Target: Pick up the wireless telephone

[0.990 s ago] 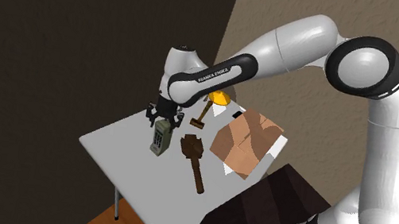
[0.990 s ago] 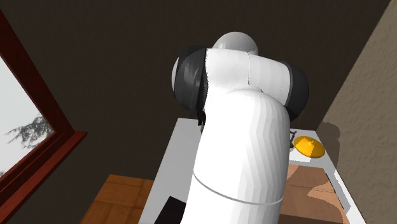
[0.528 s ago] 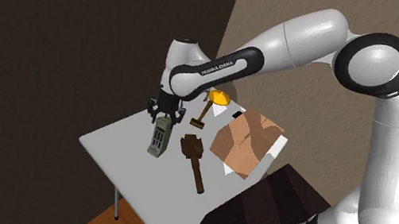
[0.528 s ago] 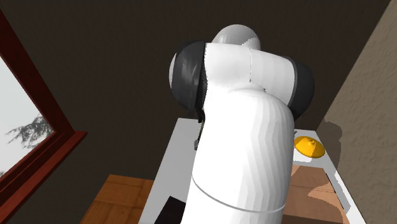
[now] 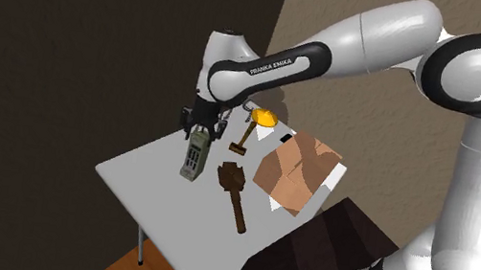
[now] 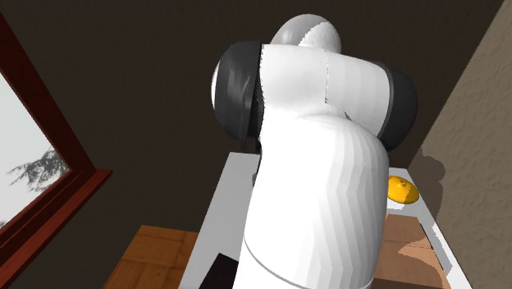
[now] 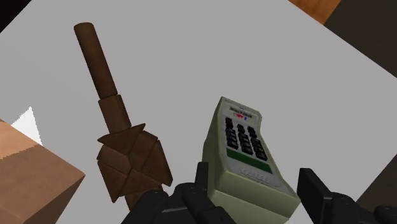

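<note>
"Two things I'd ask first: where is the telephone (image 7: 248, 153), and what is the gripper (image 7: 254, 173) doing?"

"The gripper is clasped on it. From the wrist camera, its black fingers (image 7: 202, 181) press the handset's two long sides near one end. The telephone is pale grey-green with dark keys. It hangs below the hand, over the grey worktop (image 5: 131, 174). From the shoulder camera it is tilted, keypad showing — whether its lower end touches the worktop, I cannot tell."

"What lies near it?"

"A brown wooden mallet (image 5: 233, 192) with a faceted head lies flat just beside the telephone, toward the shoulder view's right. Beyond the mallet stands a cardboard box (image 5: 296, 171). Farther back, near the worktop's far edge, lie a small hammer (image 5: 242, 140) and a yellow object (image 5: 265, 117) I cannot name."

"And the other camera?"

"The white arm (image 6: 316, 164) with its dark joints stands close up in the middle. At that view's left is a window (image 6: 29, 156) in a red-brown frame — below it, wooden floor (image 6: 156, 250)."
</note>
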Motion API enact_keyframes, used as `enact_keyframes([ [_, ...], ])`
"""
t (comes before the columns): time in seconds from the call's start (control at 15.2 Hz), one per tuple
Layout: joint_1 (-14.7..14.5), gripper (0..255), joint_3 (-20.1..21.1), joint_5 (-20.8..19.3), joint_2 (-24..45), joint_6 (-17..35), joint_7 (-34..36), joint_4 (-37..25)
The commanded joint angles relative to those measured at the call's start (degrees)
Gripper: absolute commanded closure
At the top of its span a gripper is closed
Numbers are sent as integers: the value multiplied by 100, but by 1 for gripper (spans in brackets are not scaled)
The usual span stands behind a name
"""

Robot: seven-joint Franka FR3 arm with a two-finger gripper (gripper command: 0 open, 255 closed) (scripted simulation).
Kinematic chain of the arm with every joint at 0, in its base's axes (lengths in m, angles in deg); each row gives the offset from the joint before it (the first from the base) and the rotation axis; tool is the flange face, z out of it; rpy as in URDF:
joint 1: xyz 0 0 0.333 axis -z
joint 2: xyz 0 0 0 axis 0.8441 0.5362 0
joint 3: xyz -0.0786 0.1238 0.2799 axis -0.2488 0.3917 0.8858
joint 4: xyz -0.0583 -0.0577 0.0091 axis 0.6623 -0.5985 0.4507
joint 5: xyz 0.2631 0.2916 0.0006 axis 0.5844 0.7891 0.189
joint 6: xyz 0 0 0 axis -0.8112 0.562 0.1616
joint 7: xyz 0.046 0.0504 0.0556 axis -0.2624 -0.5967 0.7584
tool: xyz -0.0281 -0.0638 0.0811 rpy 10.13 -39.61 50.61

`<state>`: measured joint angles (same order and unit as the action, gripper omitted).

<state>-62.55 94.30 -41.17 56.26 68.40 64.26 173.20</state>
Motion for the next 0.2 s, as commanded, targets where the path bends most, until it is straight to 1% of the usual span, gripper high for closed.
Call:
enact_keyframes([
  [0.0,6,255,19,26,-82,-124,-2,-47],
  [0.13,7,255,20,28,-89,-133,-2,-49],
])
